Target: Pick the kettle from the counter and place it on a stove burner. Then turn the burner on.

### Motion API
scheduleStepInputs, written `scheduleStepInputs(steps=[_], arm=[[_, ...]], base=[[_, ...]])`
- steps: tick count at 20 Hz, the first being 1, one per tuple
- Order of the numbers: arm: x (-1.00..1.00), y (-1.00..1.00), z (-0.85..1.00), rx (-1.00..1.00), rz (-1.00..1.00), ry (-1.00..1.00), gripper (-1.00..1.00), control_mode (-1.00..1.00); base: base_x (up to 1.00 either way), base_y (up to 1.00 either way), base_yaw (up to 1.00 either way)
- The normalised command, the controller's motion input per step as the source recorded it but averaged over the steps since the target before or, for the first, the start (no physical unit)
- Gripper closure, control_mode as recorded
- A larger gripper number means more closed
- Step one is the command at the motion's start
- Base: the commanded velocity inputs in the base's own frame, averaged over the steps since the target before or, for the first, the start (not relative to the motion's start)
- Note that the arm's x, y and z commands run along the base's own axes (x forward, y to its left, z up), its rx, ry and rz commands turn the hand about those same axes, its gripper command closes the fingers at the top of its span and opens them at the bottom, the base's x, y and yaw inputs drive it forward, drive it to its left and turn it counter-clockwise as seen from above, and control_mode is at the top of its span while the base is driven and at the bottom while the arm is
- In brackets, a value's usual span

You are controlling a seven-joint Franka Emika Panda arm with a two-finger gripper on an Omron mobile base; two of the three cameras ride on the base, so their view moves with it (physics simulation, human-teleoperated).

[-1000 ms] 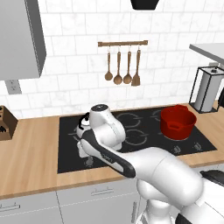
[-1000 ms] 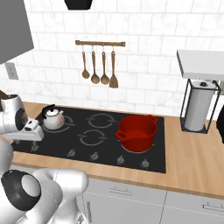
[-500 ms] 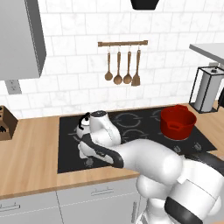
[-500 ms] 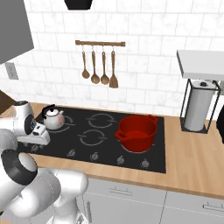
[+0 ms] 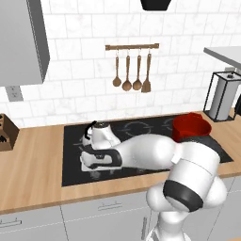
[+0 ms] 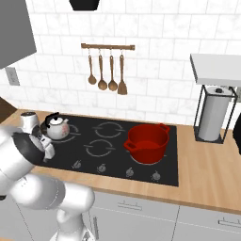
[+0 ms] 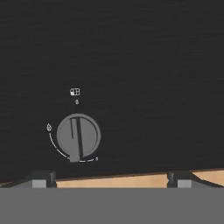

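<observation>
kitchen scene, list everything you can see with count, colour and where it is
kettle: 1, cream-white with black handle, on the rear left ring of the cooktop
cooktop: 1, black glass, set in the counter
counter: 1, light-brown wood, along the wall
pot: 1, red, on the right side of the cooktop
knob: 1, grey, in the hand view at the cooktop's front edge
knobs: a row, grey, along the cooktop's front edge
wooden utensils: 4, brown, hanging from a rail on the tiled wall
paper towel roll: 1, white in a black stand, right end of the counter
knife block: 1, brown, left end of the counter
arm: 1, white, reaching low over the cooktop's front left
jaws: dark tips, apart, below the knob
</observation>
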Motion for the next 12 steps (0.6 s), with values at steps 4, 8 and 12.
scheduleStepInputs(steps=[4, 8, 12], arm=[[0.13, 0.24, -0.18, 0.00, -0.07, 0.09, -1.00, -1.00], [0.09, 0.04, -0.20, 0.00, -0.04, 0.05, -1.00, -1.00], [0.11, 0.00, -0.18, 0.00, -0.02, 0.02, -1.00, -1.00]], base=[[0.00, 0.00, 0.00], [0.00, 0.00, 0.00], [0.00, 0.00, 0.00]])
